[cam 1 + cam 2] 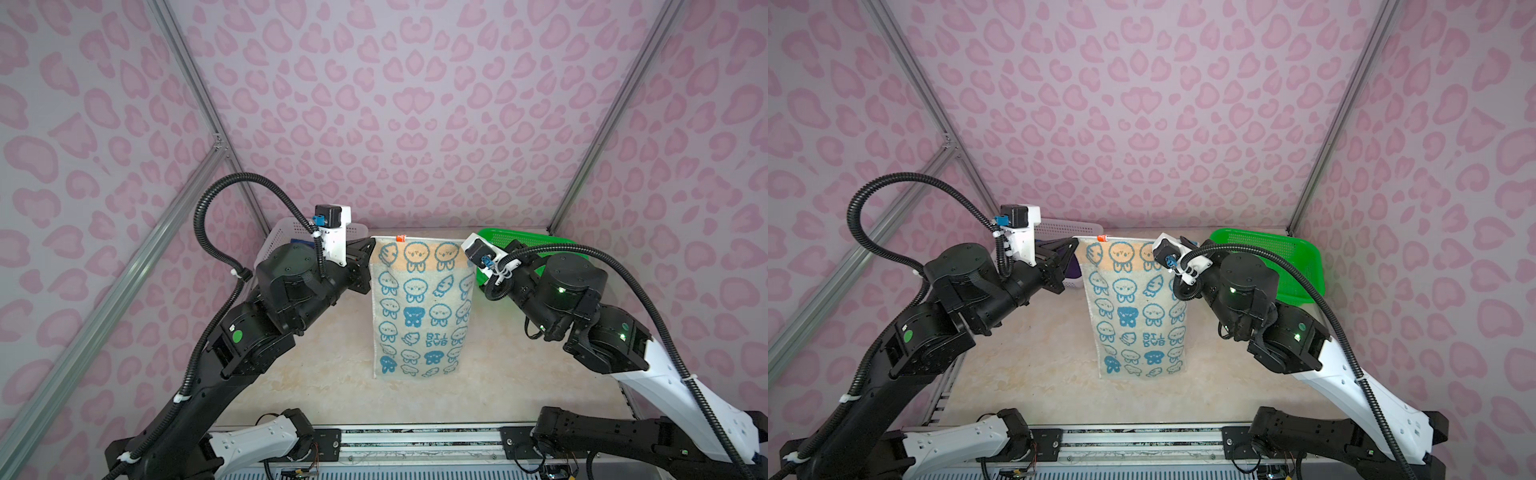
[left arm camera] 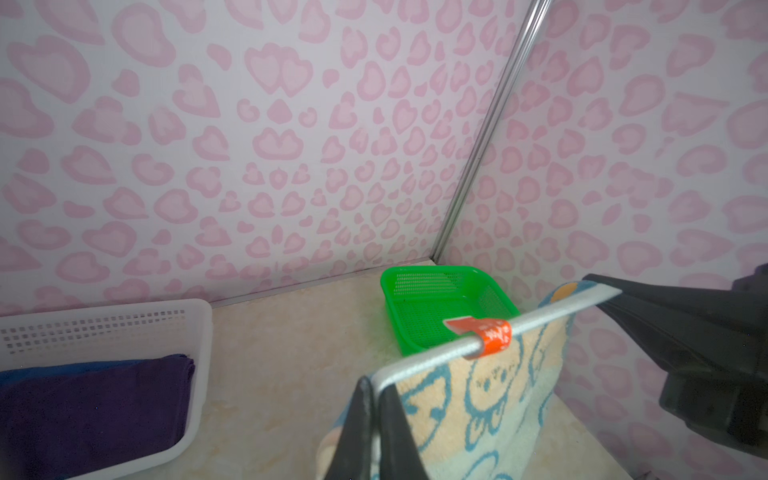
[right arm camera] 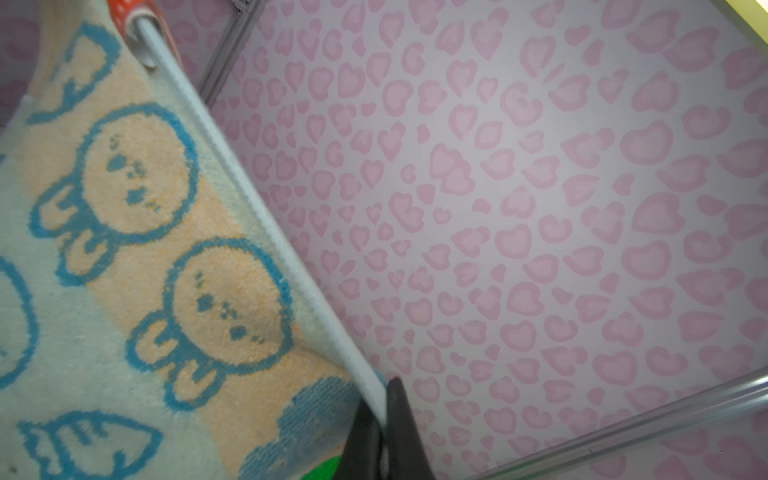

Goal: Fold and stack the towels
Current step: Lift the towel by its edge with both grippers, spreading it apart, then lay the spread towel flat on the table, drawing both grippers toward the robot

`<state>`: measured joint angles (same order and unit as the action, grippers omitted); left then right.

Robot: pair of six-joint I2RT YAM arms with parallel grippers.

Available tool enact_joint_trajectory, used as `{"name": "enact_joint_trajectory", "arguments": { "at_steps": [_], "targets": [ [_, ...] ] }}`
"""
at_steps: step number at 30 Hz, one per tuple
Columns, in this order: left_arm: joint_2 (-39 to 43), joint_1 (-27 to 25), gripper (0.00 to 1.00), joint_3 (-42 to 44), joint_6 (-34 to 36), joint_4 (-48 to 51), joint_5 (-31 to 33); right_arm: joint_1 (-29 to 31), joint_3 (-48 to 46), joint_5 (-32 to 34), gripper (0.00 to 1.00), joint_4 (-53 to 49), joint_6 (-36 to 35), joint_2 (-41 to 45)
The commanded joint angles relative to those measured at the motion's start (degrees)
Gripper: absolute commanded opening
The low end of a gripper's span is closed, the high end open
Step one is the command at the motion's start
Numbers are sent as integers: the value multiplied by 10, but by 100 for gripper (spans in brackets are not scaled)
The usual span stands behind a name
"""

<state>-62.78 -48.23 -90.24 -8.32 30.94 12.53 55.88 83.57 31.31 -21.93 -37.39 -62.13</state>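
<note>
Terry-cloth and pale, the rabbit towel [image 1: 422,307] hangs over mid-table, stretched along its top hem between both arms. The left gripper [image 2: 376,386] pinches the nine o'clock corner, jaws pressed tight on the hem. The right gripper [image 3: 384,399] pinches the three o'clock corner. At ten o'clock the white basket [image 2: 199,332] holds the purple towel [image 2: 91,411], with the blue towel [image 2: 41,370] against it. The green basket [image 1: 519,239] sits at two o'clock.

The beige marbled counter [image 1: 316,374] carries two perforated plastic baskets at its far edge, well apart: a white basket [image 2: 104,328] left, a green basket [image 1: 1266,249] right. Whether the hanging rabbit towel [image 1: 419,307] touches it is unclear.
</note>
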Motion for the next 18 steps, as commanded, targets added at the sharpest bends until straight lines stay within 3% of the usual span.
{"name": "enact_joint_trajectory", "arguments": {
  "at_steps": [1, 9, 18],
  "targets": [
    [-37, 14, 3, -8, 36, -18, 82, -51, -9, 5, 0, 16, 20, -27],
    [-177, 109, 3, 8, 40, -52, 146, -174, -25, -118, 0, 73, 78, -161],
    [-346, 168, 3, -28, 51, -66, 182, -213, 46, -118, 0, 119, 110, -395]
  ]
}}
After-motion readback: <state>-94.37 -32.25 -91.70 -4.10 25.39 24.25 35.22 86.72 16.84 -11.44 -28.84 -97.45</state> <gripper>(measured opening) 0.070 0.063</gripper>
